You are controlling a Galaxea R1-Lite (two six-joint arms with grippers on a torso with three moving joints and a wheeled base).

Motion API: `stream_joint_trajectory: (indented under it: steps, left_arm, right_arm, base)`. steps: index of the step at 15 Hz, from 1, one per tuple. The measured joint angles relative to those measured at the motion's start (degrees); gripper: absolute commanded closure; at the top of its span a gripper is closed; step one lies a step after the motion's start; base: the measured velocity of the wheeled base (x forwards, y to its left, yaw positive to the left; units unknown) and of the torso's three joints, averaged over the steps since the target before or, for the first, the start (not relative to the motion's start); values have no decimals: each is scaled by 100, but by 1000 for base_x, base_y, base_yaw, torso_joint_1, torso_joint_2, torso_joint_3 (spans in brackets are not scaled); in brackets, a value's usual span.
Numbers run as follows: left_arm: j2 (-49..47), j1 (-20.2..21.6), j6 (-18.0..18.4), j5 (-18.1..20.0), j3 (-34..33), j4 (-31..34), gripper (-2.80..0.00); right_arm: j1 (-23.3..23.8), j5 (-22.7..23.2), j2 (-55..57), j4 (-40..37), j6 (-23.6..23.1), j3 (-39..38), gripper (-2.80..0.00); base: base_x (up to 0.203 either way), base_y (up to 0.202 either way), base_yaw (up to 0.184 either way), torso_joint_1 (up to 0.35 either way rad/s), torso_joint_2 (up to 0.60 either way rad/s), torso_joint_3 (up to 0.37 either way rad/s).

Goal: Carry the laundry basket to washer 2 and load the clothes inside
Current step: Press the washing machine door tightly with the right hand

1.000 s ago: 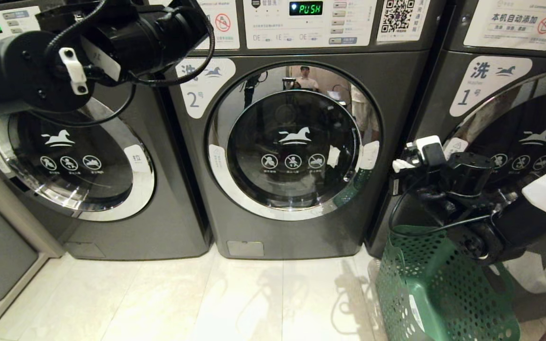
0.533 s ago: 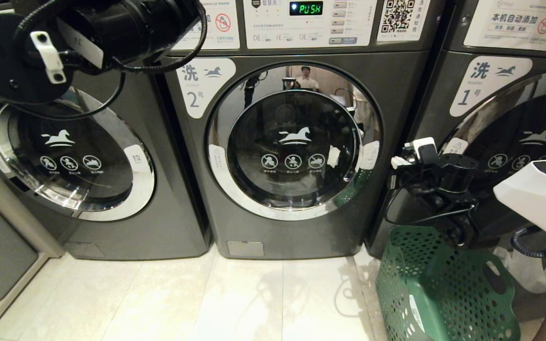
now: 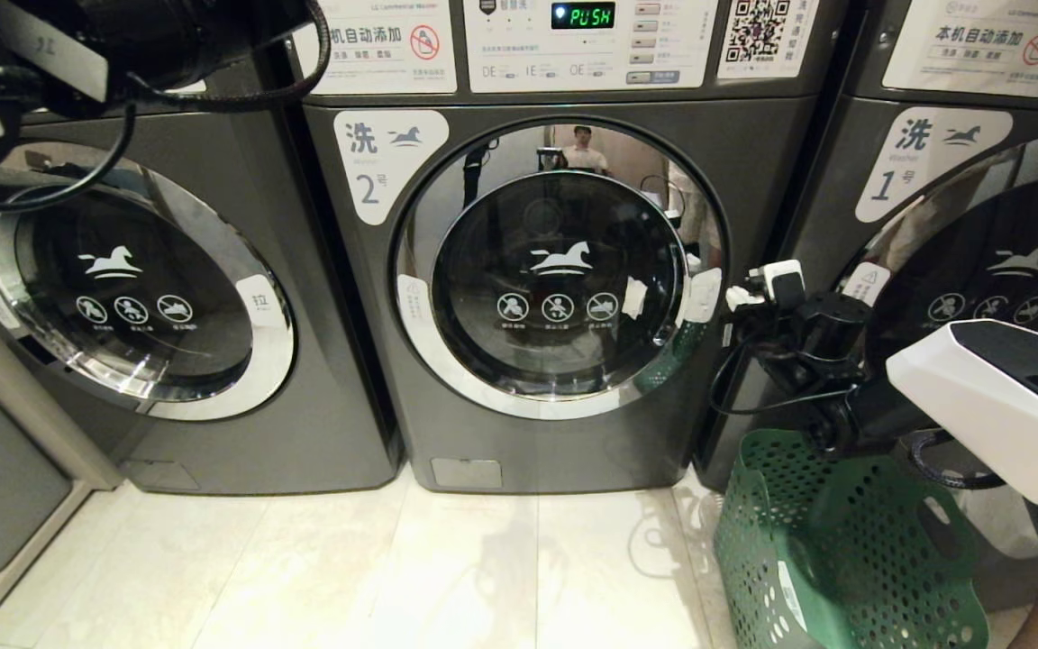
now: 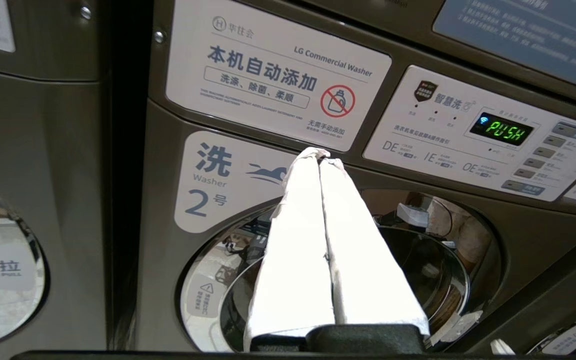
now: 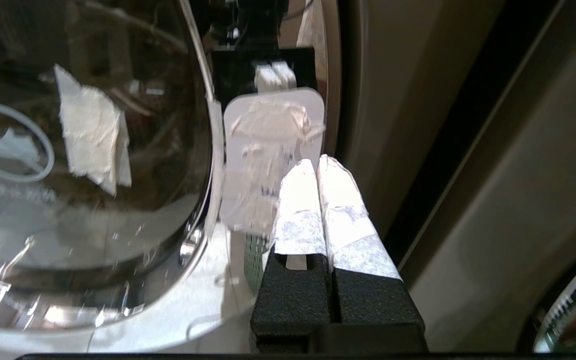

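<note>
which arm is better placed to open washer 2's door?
Right. The right gripper, shut, is beside the white pull tab on washer 2's door edge. The left gripper, shut, is up by its label, away from the tab.

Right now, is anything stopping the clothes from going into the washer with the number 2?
Yes. The dark grey front-loading washer 2 has its round chrome-rimmed glass door shut. The dark green holed plastic laundry basket stands on the floor at its right.

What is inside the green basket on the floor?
From the head view the holey inside of the laundry basket shows. The right arm and a white cover hide only part of its opening, and no clothes can be seen in what shows; whether any lie out of view cannot be told.
</note>
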State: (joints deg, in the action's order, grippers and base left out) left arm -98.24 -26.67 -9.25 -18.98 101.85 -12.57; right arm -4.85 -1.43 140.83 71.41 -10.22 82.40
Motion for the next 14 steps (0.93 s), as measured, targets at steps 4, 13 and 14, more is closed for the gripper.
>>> stream_joint_trajectory:
  steps: [4, 13, 14]
  left_arm:
    - [880, 66, 147, -45, -866, 37, 0]
    - [3551, 82, 317, -333, -3859, 77, 0]
    - [3805, 83, 333, -438, -4015, 163, 0]
  right_arm:
    - [-10, 19, 562, -29, 7, 929, 0]
    - [-43, -5, 1732, -513, 9, 2898, 0]
    - [-41, -13, 1811, -496, 13, 2948, 0]
  base:
    - [0, 0, 0, 0, 0, 0]
    - [0, 0, 0, 0, 0, 0]
    - [0, 0, 0, 0, 0, 0]
